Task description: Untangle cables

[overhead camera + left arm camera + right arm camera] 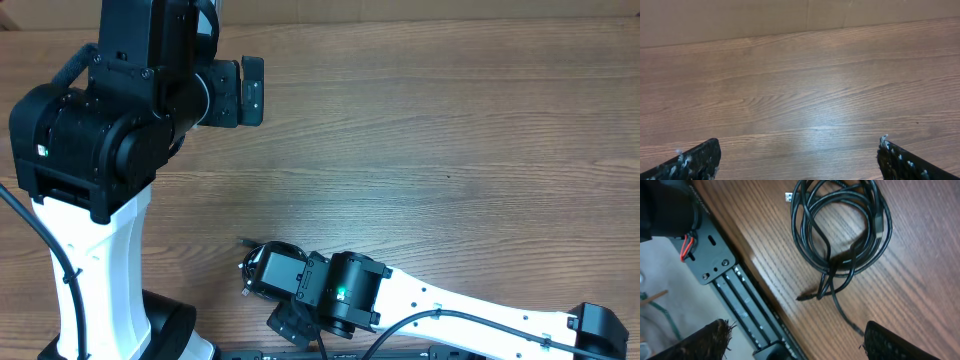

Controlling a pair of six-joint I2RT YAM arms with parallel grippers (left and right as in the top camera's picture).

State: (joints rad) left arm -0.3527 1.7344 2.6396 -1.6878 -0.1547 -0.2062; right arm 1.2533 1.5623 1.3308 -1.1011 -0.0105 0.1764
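Here are the cables [830,265] in the right wrist view: thin black cords wound into a loose, overlapping coil, lying flat on the wooden bench [920,280] close to its edge. A silver-tipped plug [789,196] pokes out at the coil's upper left. Two loose ends trail from the bottom of the loop, one short with a dark plug tip, the other running down toward the right-hand finger. The cords lie free of both pincers. The right pincer [796,327] hangs above them, spread wide, its fingertips sitting at the lower corners of the view with bench and part of a rail between them. Just past the bench edge runs a black slotted rail [747,312], with a bolted plate [710,255] and a loop of red wire [686,247] beside it. From overhead the right arm [450,305] covers the coil almost entirely. A thin dark sliver by its wrist may be a cable end, though it's hard to be sure. The left pincer [796,145] is also wide open and empty, its two scuffed fingertips over plain wood grain. It sits at the far-left part of the bench, well apart from the cables.
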